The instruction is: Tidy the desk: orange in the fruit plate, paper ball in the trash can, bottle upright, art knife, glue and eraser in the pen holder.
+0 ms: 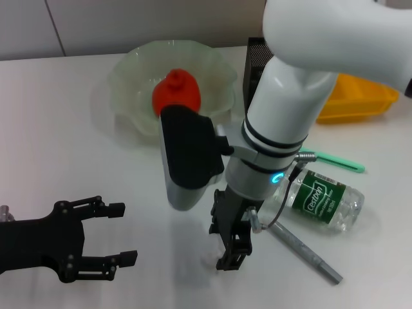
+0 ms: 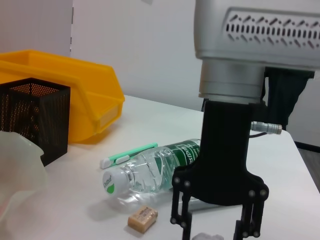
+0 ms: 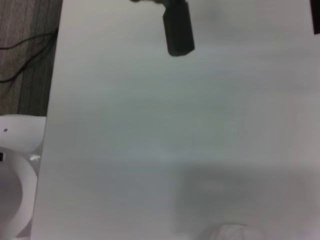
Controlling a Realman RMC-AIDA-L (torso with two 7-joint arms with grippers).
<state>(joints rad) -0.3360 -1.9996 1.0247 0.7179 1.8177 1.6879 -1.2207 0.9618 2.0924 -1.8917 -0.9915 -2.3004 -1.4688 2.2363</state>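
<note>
The orange lies in the pale green fruit plate. The clear bottle lies on its side, also in the left wrist view. A green art knife lies behind it and a grey pen-shaped stick in front. A tan eraser lies near the bottle cap. My right gripper points straight down with its fingers apart over a small white lump, perhaps the paper ball. My left gripper is open and empty at the front left.
A black mesh pen holder stands behind the right arm, beside a yellow bin. Both show in the left wrist view, holder and bin. The table's edge and floor cables show in the right wrist view.
</note>
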